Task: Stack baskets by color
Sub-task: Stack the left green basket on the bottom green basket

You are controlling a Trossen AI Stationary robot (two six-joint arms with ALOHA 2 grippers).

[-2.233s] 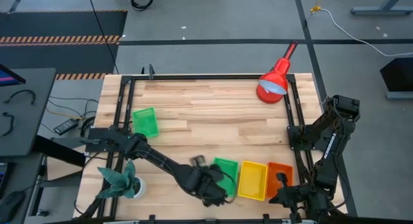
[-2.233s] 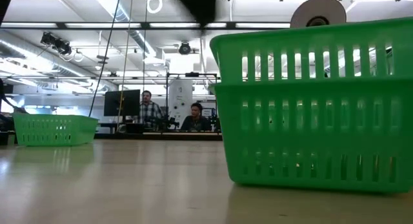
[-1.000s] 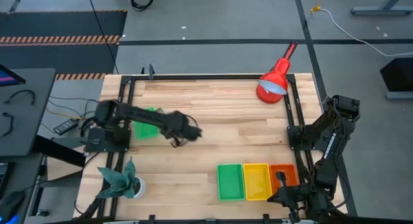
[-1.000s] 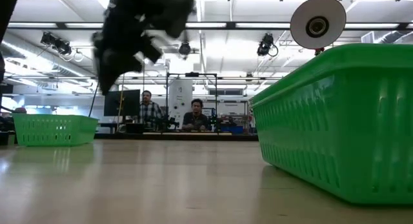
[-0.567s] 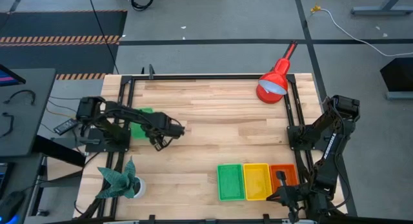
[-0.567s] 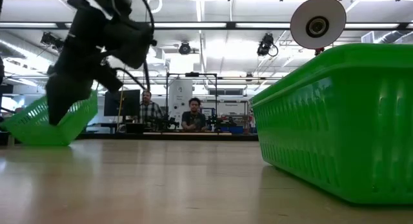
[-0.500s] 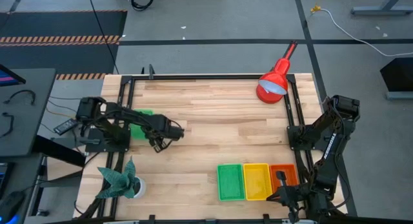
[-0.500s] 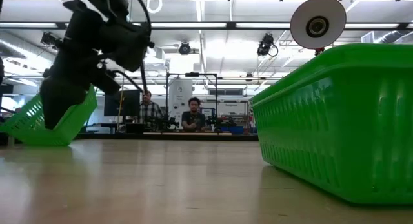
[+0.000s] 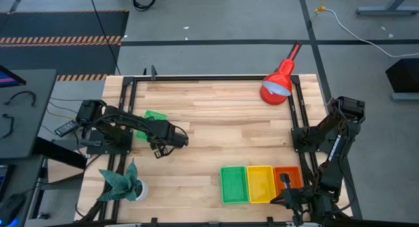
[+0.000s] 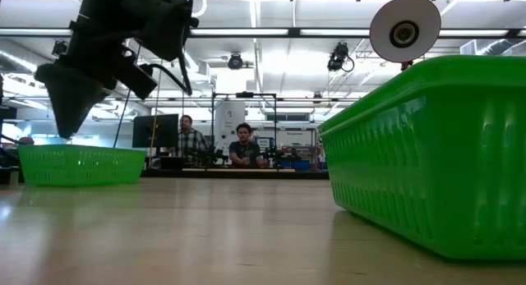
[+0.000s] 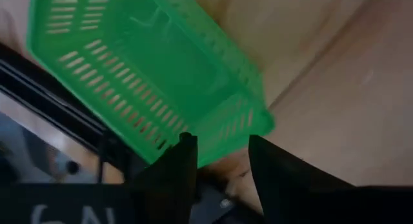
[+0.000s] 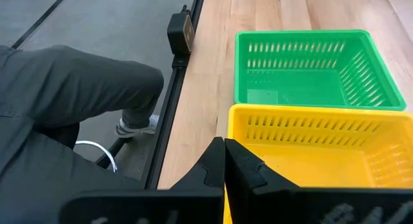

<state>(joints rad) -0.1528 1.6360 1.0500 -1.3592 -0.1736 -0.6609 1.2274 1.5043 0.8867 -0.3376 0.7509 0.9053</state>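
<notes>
A green basket (image 9: 153, 117) (image 10: 82, 164) rests flat on its bottom near the table's left edge. My left gripper (image 9: 159, 143) (image 11: 221, 150) hangs open just above its near end, and the basket's end wall (image 11: 222, 124) shows between the fingers. At the front right stand a second green basket (image 9: 232, 184) (image 12: 313, 69), a yellow basket (image 9: 260, 184) (image 12: 322, 143) and an orange basket (image 9: 288, 174), side by side on the table. My right gripper (image 9: 283, 181) (image 12: 224, 156) waits shut above the yellow and orange ones.
A red desk lamp (image 9: 278, 83) stands at the far right corner and a potted plant (image 9: 122, 181) at the near left. Black frame rails (image 9: 131, 99) run along the table's sides. A person's leg (image 12: 71, 88) shows past the near edge.
My left gripper has swung from the table's middle toward the left edge and sunk over the green basket there. Half a second ago that basket stood tipped up on one side; now it lies flat again, shifted a little.
</notes>
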